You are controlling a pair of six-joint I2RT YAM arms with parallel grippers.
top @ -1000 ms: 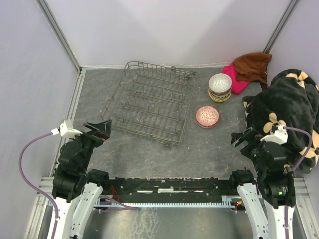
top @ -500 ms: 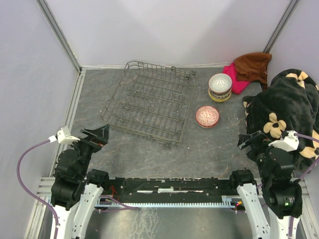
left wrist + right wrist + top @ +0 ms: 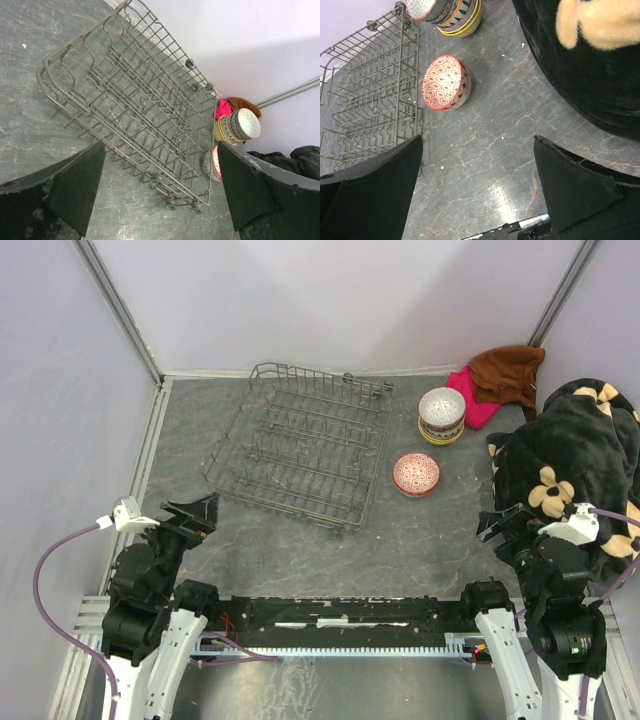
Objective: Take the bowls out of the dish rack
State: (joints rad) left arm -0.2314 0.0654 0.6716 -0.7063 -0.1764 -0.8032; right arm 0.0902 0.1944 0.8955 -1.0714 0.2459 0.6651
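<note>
Left end effector (image 3: 196,512): fingers spread wide, nothing held. The dish rack (image 3: 300,445) sits on the tabletop (image 3: 400,535), ahead and to its right.

Right end effector (image 3: 497,523): fingers spread wide, nothing held. A red-patterned bowl (image 3: 416,473) lies ahead-left, with a stack of bowls (image 3: 441,415) beyond it.

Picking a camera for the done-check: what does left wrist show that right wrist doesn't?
Only left wrist: the whole grey metal wire dish rack, empty, end to end, plus a pink cloth and a brown cloth.
Only right wrist: the cream flower patch on the black fleece blanket, and the red-patterned ceramic bowl unobstructed.
Both: the stack of patterned bowls, part of the rack, the red bowl (half hidden by a gripper finger in left wrist), the grey marbled table.
</note>
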